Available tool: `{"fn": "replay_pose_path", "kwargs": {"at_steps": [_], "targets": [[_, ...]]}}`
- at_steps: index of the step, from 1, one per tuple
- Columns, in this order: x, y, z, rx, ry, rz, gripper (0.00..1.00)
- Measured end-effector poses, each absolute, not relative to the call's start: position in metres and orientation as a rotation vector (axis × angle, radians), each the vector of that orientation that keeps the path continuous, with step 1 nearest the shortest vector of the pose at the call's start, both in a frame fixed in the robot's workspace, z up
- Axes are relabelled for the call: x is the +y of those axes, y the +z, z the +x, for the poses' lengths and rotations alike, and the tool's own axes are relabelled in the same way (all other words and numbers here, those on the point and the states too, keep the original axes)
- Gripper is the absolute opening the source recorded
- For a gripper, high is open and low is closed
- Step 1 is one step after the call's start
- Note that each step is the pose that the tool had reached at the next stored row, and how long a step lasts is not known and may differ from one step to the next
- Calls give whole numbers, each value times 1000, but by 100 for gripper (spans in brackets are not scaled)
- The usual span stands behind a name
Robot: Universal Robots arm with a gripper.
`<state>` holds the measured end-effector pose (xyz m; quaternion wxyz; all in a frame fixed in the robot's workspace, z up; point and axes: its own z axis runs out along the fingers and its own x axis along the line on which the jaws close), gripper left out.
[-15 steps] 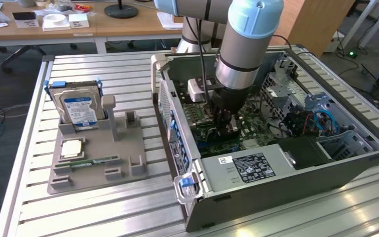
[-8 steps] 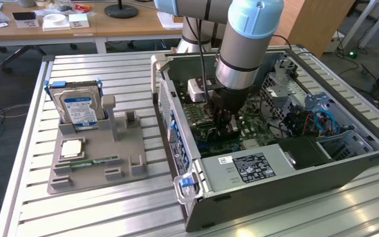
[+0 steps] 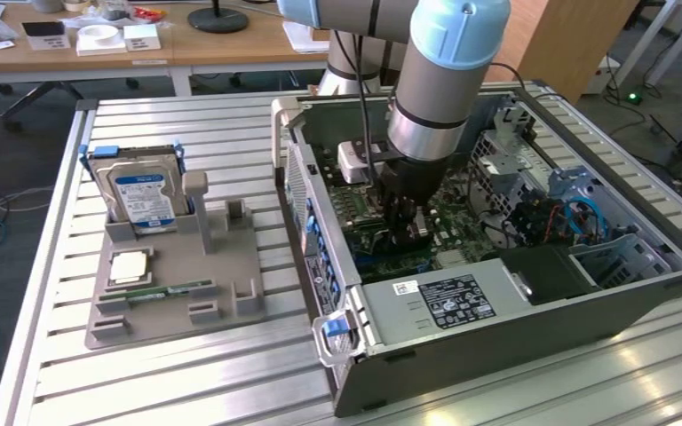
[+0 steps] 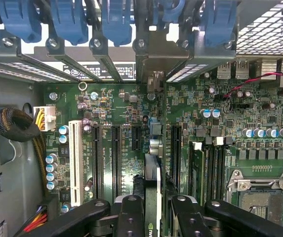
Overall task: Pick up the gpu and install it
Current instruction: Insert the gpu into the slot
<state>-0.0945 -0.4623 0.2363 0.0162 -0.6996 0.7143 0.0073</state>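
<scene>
My gripper (image 3: 404, 232) reaches down into the open computer case (image 3: 625, 293), just above the green motherboard (image 4: 121, 98). It is shut on the gpu (image 4: 151, 182), a thin dark card seen edge-on between the two black fingers (image 4: 130, 215). The card stands upright and runs toward the case's rear wall, where its pale metal bracket (image 4: 153, 64) lines up with an opening under the blue latches (image 4: 116, 19). It sits between two long black expansion slots (image 4: 116, 158). Whether its lower edge is seated in a slot I cannot tell.
To the exterior view's left, a grey holder tray (image 3: 234, 266) carries a silver hard drive (image 3: 139, 191), a small green memory stick (image 3: 175, 290) and a square chip (image 3: 130, 264). Inside the case are a power supply (image 3: 460, 297), a CPU socket (image 4: 262, 197) and a cable bundle (image 4: 15, 123).
</scene>
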Motion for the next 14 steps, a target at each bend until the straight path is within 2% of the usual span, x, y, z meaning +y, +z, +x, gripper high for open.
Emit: {"fn": "replay_pose_path", "kwargs": {"at_steps": [1, 2, 4, 7, 9, 10, 14], "targets": [[-462, 235, -95, 2221, 24, -2173, 27], [-462, 236, -95, 2221, 23, -2174, 33], [-462, 236, -94, 2221, 22, -2175, 33], [-462, 236, -94, 2221, 22, -2175, 51], [-462, 236, -94, 2221, 22, -2175, 51], [-462, 236, -94, 2221, 22, -2175, 57], [-462, 239, -94, 2221, 22, -2176, 57]]}}
